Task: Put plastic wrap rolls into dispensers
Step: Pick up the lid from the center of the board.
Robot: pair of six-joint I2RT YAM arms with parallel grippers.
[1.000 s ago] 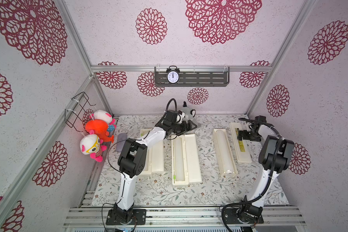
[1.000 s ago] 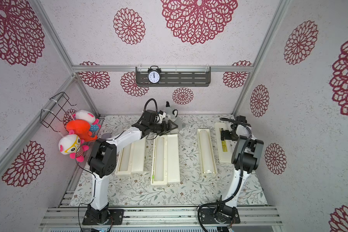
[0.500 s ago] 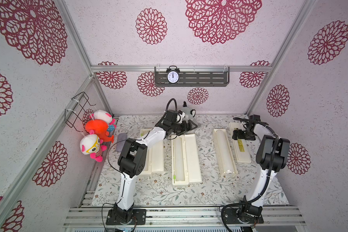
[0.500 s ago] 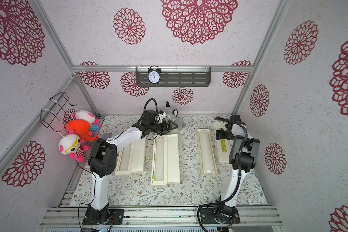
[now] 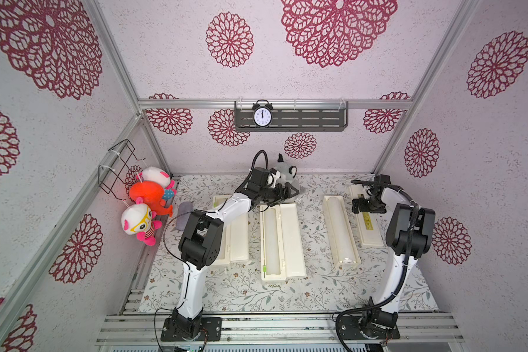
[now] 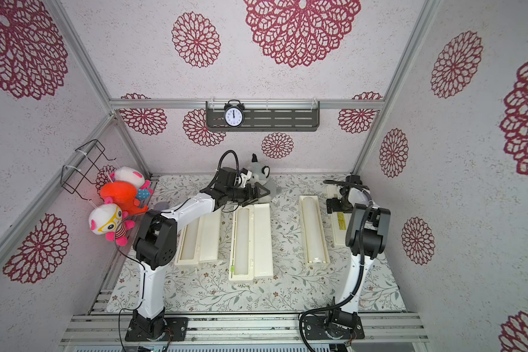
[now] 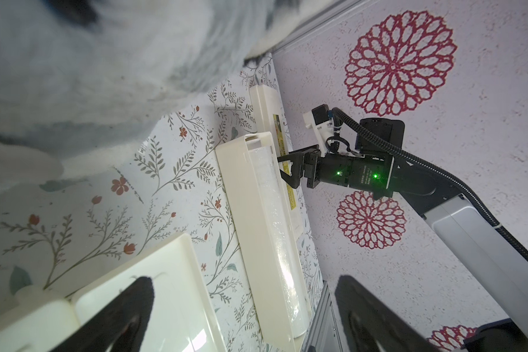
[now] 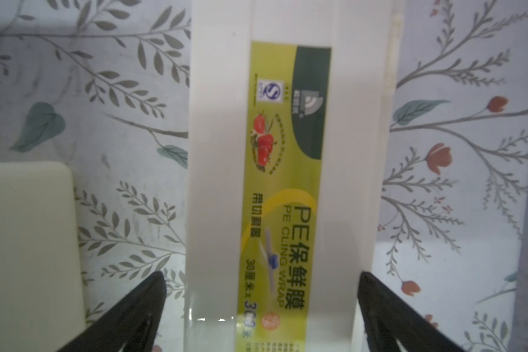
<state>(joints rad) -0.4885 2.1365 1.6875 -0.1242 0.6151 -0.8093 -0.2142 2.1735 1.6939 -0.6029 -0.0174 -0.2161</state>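
Only the right arm (image 5: 409, 231) had shifted, its elbow swinging a little inward from the worktop's (image 5: 235, 289) right edge, while the left arm (image 5: 226, 210) had kept its pose. The right claw (image 8: 261, 275) hung spread wide and empty over the far end of a labelled white piece (image 5: 369, 225). One finger stood on each side of its width, which I took for lining up a grasp. Whether that piece was a loose lid or a shut box I could not tell. It lay label up near the right edge, just apart from its neighbour.

The left claw (image 5: 290, 193) was likewise agape and held nothing. It hovered above the far end of the middle dispenser (image 5: 290, 240), close by a grey plush toy (image 5: 282, 170) at the far edge.

By my count, three plastic wrap rolls (image 5: 338, 228) already lay lengthwise in three open dispensers, the leftmost half hidden under the left arm. So loading looked done, and closing the lids seemed to remain. One grey pouch (image 5: 183, 216) sat at the left edge.
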